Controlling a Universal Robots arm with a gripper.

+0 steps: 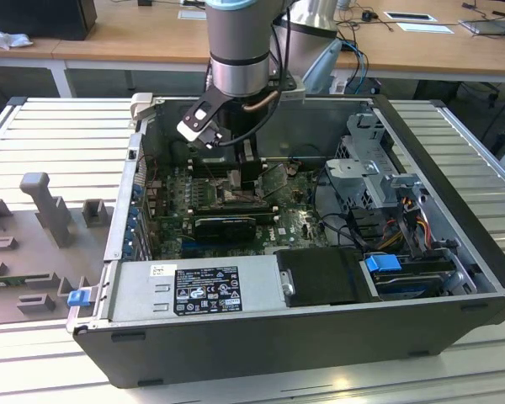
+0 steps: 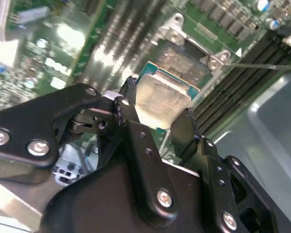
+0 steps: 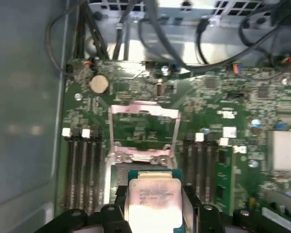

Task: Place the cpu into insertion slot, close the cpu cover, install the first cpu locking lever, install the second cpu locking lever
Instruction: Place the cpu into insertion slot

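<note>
First, the exterior view: the arm (image 1: 240,50) comes down from the upper middle of the frame into an open computer case (image 1: 278,345) lying on a slatted metal table (image 1: 59,135). The gripper (image 1: 240,181) hangs low over the green motherboard (image 1: 299,223), near the centre of the frame. A grey power supply (image 1: 198,290) with a label fills the lower middle, and a metal drive cage (image 1: 370,168) stands toward the exterior view's right. From this angle I cannot tell how the claw stands.

Next, the second wrist view: the gripper (image 2: 158,99) has its two black fingers (image 2: 131,104) pressed against opposite edges of the cpu (image 2: 165,92), pinching the pale silvery chip between them. The cpu's far edge overlaps the insertion slot (image 2: 182,58), whose dark field and silvery rim show just beyond it. Long black memory slots (image 2: 247,63) run beside the socket. Whether the chip is seated or just above the socket cannot be told.

Last, the first wrist view: the cpu (image 3: 153,191) sits between the fingertips of the gripper (image 3: 153,206), with a green edge showing around its silvery top. Just beyond it the cpu cover (image 3: 143,110) stands flipped open, green board visible through its cut-out centre. Memory slots (image 3: 82,170) flank the socket, a round coin battery (image 3: 98,83) lies further off, and black cables (image 3: 160,29) hang along the case wall.
</note>
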